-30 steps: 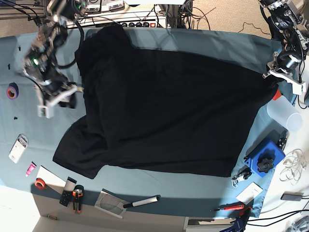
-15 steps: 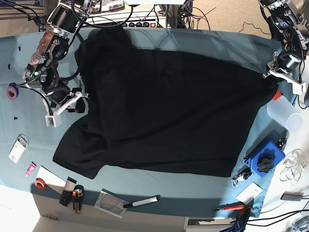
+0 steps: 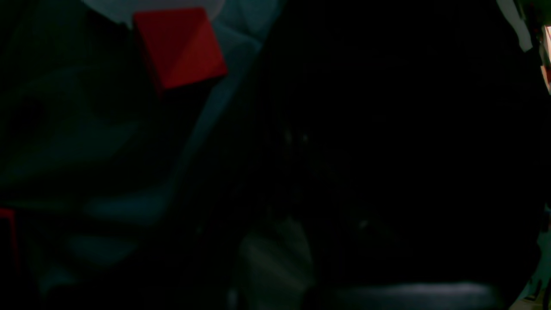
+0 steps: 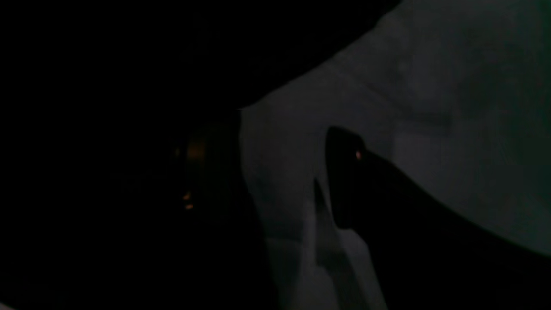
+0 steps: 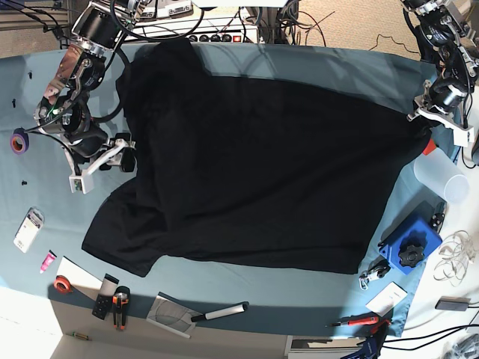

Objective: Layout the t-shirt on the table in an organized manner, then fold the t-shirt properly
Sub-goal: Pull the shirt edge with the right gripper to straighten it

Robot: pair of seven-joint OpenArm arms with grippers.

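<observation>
Teal cloth table [image 5: 314, 63], black t-shirt [image 5: 262, 172] spread, tools along edges

I can read no text, label, brand or number anywhere around me. The small white card [image 5: 28, 229] lying near the bench [image 5: 314, 67] edge carries dark print, but it is too small to make out. Both of my wrist views are too dark to show any lettering.
</observation>
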